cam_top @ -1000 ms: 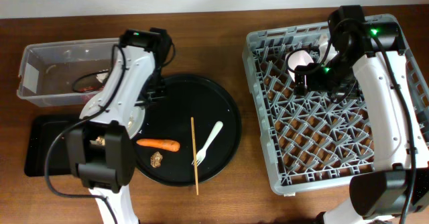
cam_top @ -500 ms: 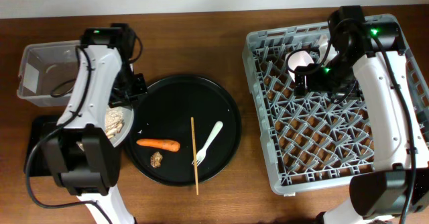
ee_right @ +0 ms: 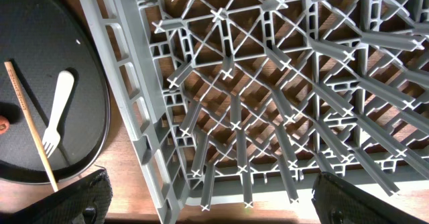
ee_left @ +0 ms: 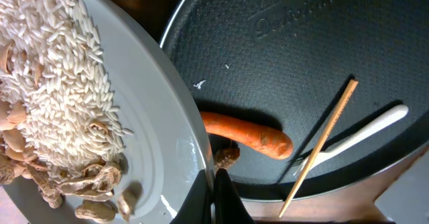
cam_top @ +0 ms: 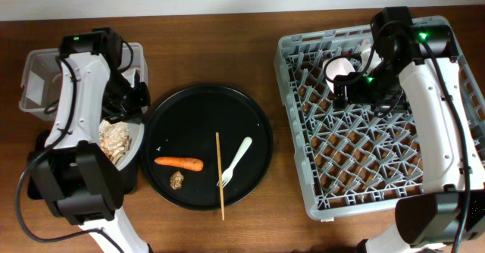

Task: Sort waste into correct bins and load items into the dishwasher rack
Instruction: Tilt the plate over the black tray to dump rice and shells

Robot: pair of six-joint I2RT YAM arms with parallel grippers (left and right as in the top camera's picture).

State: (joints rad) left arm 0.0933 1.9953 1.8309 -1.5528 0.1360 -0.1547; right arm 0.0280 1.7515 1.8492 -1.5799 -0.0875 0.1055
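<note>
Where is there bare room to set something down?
Upper half of the round black tray, above the carrot, chopstick and fork, is bare; so is the tabletop between it and the rack. Crowded at left around the plate.

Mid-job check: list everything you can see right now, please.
dishwasher rack: one, grey, table's right
whitish round item: one, rack's far part
round tray: one, black, centre
carrot: one, orange, on round tray
brown lump: one, near carrot
chopstick: one, wooden, on round tray
fork: one, white, beside chopstick
plate: one, pale grey, left of round tray
food scraps: pile, beige, on plate
tub: one, clear, far left
left end effector: shut on plate rim
right end effector: open, above rack
</note>
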